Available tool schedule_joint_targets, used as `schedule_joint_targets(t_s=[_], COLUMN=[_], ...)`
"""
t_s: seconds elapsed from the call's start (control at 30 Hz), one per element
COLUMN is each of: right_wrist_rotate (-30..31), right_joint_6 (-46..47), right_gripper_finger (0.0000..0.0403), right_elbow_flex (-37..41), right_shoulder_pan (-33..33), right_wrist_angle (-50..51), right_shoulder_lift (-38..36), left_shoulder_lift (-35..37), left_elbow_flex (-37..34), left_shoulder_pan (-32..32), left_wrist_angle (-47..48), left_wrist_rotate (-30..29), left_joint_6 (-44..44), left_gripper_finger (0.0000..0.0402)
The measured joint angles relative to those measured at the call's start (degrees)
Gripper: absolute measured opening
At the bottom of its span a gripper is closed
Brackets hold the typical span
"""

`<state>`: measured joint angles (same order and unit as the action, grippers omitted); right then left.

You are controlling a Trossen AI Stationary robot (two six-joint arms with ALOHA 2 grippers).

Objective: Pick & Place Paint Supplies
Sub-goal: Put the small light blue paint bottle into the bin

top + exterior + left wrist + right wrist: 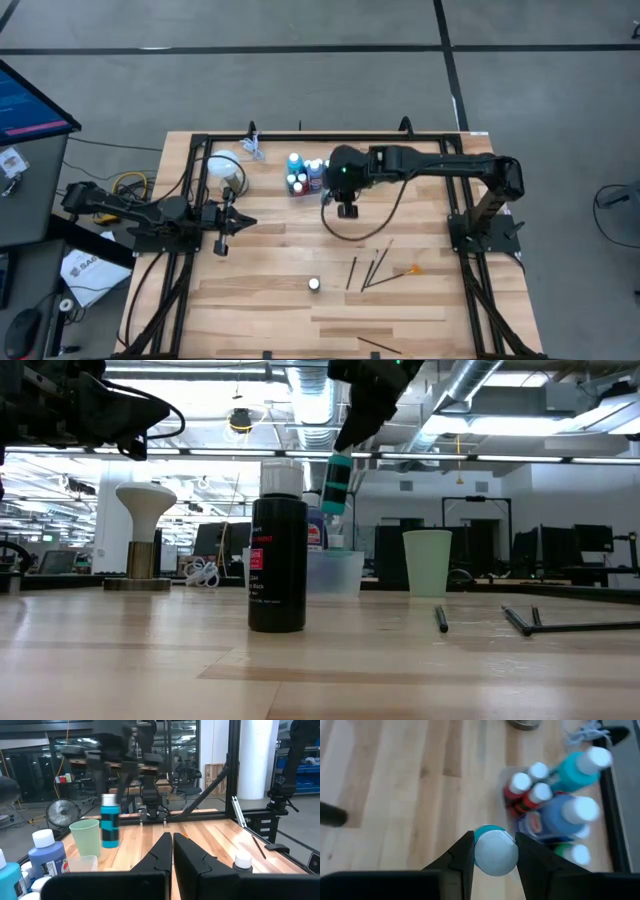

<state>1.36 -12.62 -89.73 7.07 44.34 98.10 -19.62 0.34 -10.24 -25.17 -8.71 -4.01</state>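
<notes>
My right gripper point(494, 856) hangs above the table near the clear tray point(300, 176) and is shut on a teal white-capped paint bottle point(338, 482). The tray holds several paint bottles point(555, 795), blue, teal and red. A black bottle with a white cap point(277, 550) stands on its base on the table point(314, 284). Thin dark brushes point(368, 268), one orange-tipped point(410, 270), lie flat toward the right. My left gripper point(172, 851) is shut, empty, and waits at the left point(236, 222). My right gripper pinches the teal bottle between its two fingers at the white cap point(495, 851), one finger point(464, 856) on either side. The fingers come from above, pointing down. The bottle point(110, 822) hangs below them, lifted clear of the table and slightly tilted.
A translucent green cup point(428, 563) stands beside the tray. A white mushroom-shaped object on a dark base point(145, 530) sits at the far left point(225, 166). Black frame rails point(190, 190) border the table. Bare wood lies between the black bottle and the tray.
</notes>
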Motion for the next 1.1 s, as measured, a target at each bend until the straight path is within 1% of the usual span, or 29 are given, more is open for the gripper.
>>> schedule_joint_targets(t_s=[0.17, 0.27, 0.37, 0.47, 0.73, 0.9, 1.1], right_wrist_rotate=[-0.05, -0.56, -4.03, -6.07, -6.24, -6.24, -6.44], right_joint_6=[-1.13, -1.49, -1.46, -1.05, 0.03, 0.50, 1.39], right_gripper_finger=[0.0108, 0.0108, 0.0108, 0.0108, 0.0108, 0.0108, 0.0108], right_elbow_flex=[0.02, -0.02, 0.00, 0.27, 8.17, 9.89, 12.34], right_shoulder_pan=[4.49, 6.98, 9.35, 11.18, 13.56, 14.29, 14.86], right_wrist_angle=[0.47, -1.03, -1.89, -2.49, -9.32, -14.53, -16.96], right_shoulder_lift=[0.65, 0.59, 0.61, 0.59, 0.61, 0.60, 0.57], left_shoulder_lift=[0.00, 0.00, 0.00, 0.00, 0.00, 0.00, 0.00], left_elbow_flex=[0.00, 0.00, 0.01, 0.00, 0.00, 0.00, 0.00], left_shoulder_pan=[0.00, -0.02, -0.01, -0.01, -0.01, -0.01, -0.01], left_wrist_angle=[-0.28, -0.35, -0.47, -0.72, -0.86, -1.12, -1.13], left_wrist_rotate=[0.00, 0.00, 0.00, 0.00, 0.00, 0.00, 0.00], left_joint_6=[0.00, -0.01, 0.00, 0.00, 0.00, 0.00, 0.00], left_gripper_finger=[0.0002, 0.0002, 0.0002, 0.0002, 0.0002, 0.0002, 0.0002])
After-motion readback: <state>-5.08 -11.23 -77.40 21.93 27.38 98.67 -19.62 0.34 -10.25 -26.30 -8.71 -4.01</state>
